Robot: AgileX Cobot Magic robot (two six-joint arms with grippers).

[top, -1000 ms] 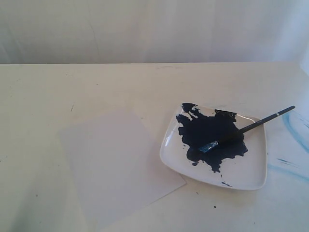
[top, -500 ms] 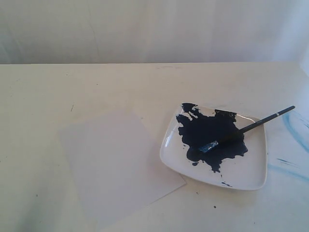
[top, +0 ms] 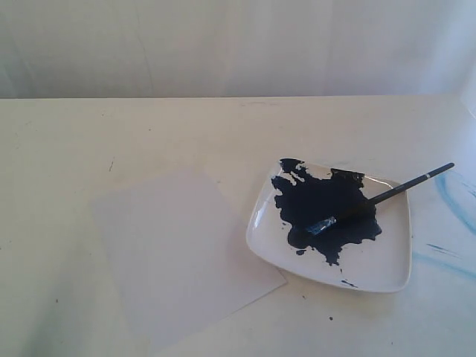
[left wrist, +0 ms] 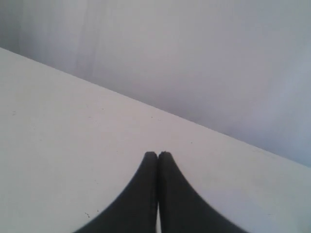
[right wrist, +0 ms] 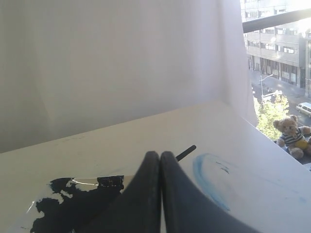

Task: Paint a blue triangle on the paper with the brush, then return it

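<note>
The cream desk (top: pixel 223 134) is overlooked obliquely by the exterior view and skimmed low by both wrist views; the glossy white square plate (top: pixel 387 268) is shared with the right.

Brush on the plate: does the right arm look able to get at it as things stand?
Probably yes. The brush lies uncovered, handle jutting past the plate rim, close beyond the right end effector, whose jaws are shut and would need opening first.

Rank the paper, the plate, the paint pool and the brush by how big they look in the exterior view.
Largest to smallest:
1. paper
2. plate
3. paint pool
4. brush, long but very thin
</note>
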